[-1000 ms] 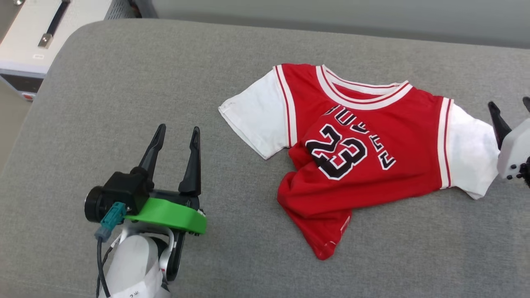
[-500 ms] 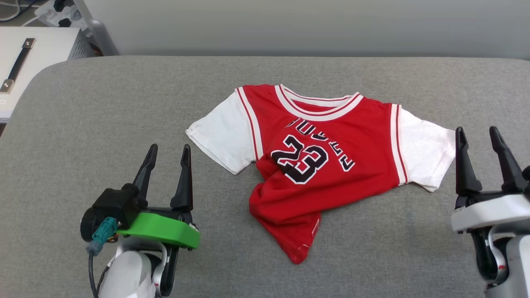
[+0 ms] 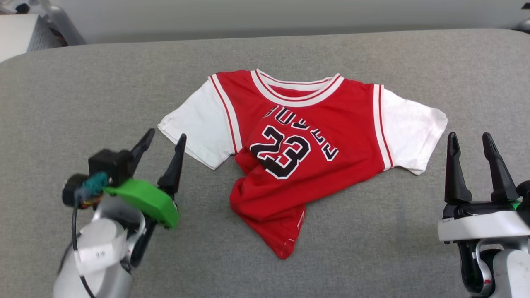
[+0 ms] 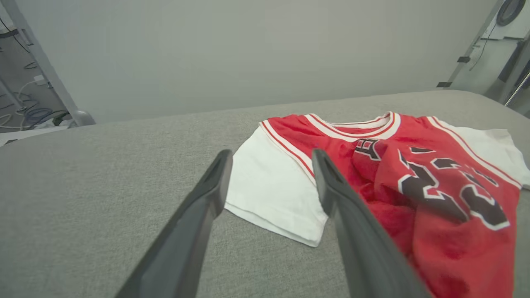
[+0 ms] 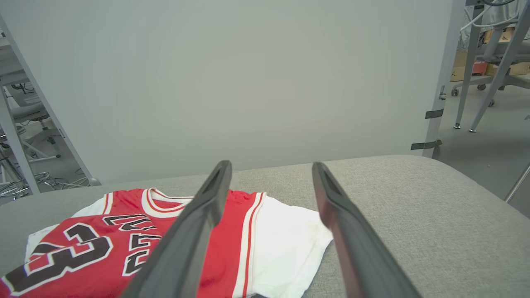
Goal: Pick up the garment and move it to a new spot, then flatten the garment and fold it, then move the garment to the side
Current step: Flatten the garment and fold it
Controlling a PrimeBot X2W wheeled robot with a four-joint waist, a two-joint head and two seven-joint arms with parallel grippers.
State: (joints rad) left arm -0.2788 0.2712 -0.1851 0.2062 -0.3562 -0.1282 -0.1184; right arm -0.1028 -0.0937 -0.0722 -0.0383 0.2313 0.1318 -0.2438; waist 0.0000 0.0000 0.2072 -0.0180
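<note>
Head view: the garment [image 3: 327, 136] lies in the middle of the grey padded counter [image 3: 103, 82]. Its front side is up and its collar [image 3: 296, 89] is toward the far edge. The top part and both white sleeves lie mostly flat. The bottom part is scrunched up and twisted to one side, and it ends in a red point [image 3: 285, 248] on the robot's side.

It looks thin, soft and light (like any little shirt), so I think it will flop and hang down when lifted. It will not break, but it may slide a bit on the cloth counter. Good spots to pinch look like the two shoulders, where red meets white, one for each gripper. Then it should hang open and not in a lump.

The left gripper [image 3: 165, 135] is just beside the left sleeve [image 3: 198, 128], with its two fingers spread wide and nothing between them. The right gripper [image 3: 468, 136] is near the right sleeve [image 3: 408, 128], a little apart from it. Its fingers are spread wide too, and it is empty. The garment is not picked up yet.
</note>
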